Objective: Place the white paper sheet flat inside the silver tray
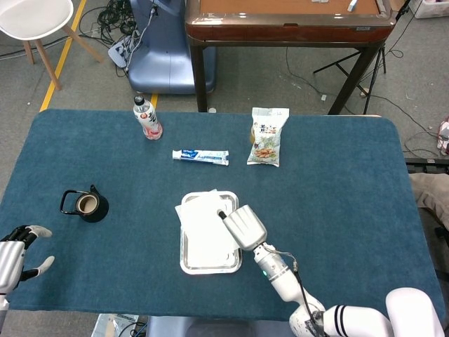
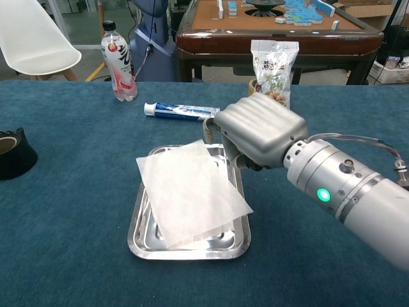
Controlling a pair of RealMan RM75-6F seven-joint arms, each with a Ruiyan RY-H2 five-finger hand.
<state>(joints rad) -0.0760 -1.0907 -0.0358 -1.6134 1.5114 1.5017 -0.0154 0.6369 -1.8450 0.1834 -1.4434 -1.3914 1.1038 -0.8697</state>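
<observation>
The white paper sheet [image 1: 202, 226] [image 2: 189, 194] lies skewed on the silver tray [image 1: 210, 270] [image 2: 192, 253], its corners hanging over the left and right rims. My right hand [image 1: 242, 225] [image 2: 259, 131] hovers over the tray's far right rim, back upward and fingers curled under. One fingertip [image 2: 208, 130] points down close to the sheet's far corner; I cannot tell whether it touches. Nothing shows in that hand. My left hand [image 1: 15, 253] rests at the table's near left edge, fingers apart and empty, seen only in the head view.
A drink bottle [image 1: 147, 118] [image 2: 118, 61], a toothpaste tube [image 1: 200, 156] [image 2: 176, 111] and a snack bag [image 1: 267, 137] [image 2: 273, 64] lie beyond the tray. A black mug sits at the left. A brown table stands behind.
</observation>
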